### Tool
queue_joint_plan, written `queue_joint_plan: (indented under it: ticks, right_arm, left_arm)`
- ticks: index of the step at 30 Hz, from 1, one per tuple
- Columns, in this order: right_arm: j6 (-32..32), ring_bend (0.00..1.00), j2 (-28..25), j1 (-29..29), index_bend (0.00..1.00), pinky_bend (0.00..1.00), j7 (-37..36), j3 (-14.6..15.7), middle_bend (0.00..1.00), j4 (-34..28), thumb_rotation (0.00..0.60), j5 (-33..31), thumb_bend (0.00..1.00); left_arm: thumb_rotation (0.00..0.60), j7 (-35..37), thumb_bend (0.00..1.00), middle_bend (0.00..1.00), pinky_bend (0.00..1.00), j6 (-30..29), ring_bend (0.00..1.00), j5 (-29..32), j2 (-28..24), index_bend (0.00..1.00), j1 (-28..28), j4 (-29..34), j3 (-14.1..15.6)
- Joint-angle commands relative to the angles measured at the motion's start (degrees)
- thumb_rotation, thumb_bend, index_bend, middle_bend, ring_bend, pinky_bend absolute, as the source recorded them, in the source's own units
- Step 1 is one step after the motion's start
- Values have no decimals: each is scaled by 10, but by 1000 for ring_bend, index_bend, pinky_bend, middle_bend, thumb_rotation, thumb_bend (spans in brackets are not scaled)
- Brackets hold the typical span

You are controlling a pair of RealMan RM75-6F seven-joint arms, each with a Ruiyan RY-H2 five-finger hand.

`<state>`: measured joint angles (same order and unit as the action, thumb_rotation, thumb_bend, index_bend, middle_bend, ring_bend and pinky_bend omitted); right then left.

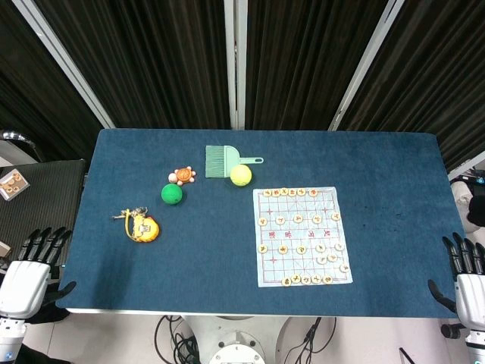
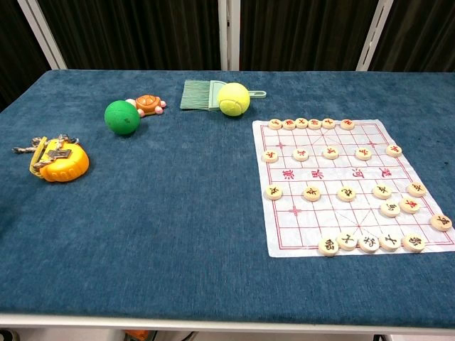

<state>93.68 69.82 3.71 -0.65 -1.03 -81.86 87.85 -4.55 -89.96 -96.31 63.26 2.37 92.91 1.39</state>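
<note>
1. Your left hand (image 1: 26, 277) sits off the near left corner of the bench (image 1: 379, 159), fingers spread, holding nothing. It shows in the head view only.
2. Your right hand (image 1: 468, 279) sits off the near right corner, fingers apart, released, nothing in it. Also head view only.
3. Nearest your left hand: the orange toy (image 1: 142, 227) with rope bits on it, lying near the left edge of the bench, well apart from the hand.
4. Nearest your right hand: the chess sheet (image 1: 301, 236), a white gridded paper flat on the right half of the bench, its near edge close to the front edge. The hand doesn't touch it.
5. Round chess pieces (image 2: 346, 193) lie on the sheet: a row along its far edge, a row along its near edge, others scattered between. Characters too small to read.
6. The green ball (image 1: 172, 194) is left of centre, toward the far side.
7. The small turtle toy (image 1: 183, 176) lies just beside the green ball, on its far side; can't tell if they touch.
8. The green brush (image 1: 225, 161) lies flat near the far middle, handle pointing toward the right edge.
9. The yellow tennis ball (image 1: 241, 175) rests against the brush on its near right side, just beyond the sheet's far left corner.
</note>
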Motion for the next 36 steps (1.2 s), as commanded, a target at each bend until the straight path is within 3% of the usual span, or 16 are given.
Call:
queue_joint_plan:
  ticks: [1, 11, 16, 24, 36]
  right_arm:
    - [0, 0, 0, 0, 0, 0, 0, 0, 0, 0, 600, 1, 180]
    - [1, 0, 9, -24, 38, 0, 5, -7, 0, 6, 600, 42, 174]
    - [-61, 0, 22, -68, 108, 0, 81, -8, 0, -29, 600, 60, 187]
    - [-193, 0, 103, -146, 204, 0, 211, -22, 0, -46, 600, 31, 222]
    - [-249, 0, 188, -186, 300, 0, 279, -23, 0, -17, 600, -9, 225]
  left_arm:
    - [600, -1, 126, 47, 0, -1, 0, 0, 1, 68, -1, 0, 1]
    - [600, -8, 126, 47, 0, -4, 0, -4, 6, 68, -5, 1, 8]
    - [600, -3, 126, 47, 0, -5, 0, -4, 6, 68, -4, -1, 6]
    - [600, 8, 126, 47, 0, -13, 0, -1, 8, 68, -11, -11, 10]
    - [600, 26, 127, 47, 0, -27, 0, -3, 6, 68, -20, -23, 13]
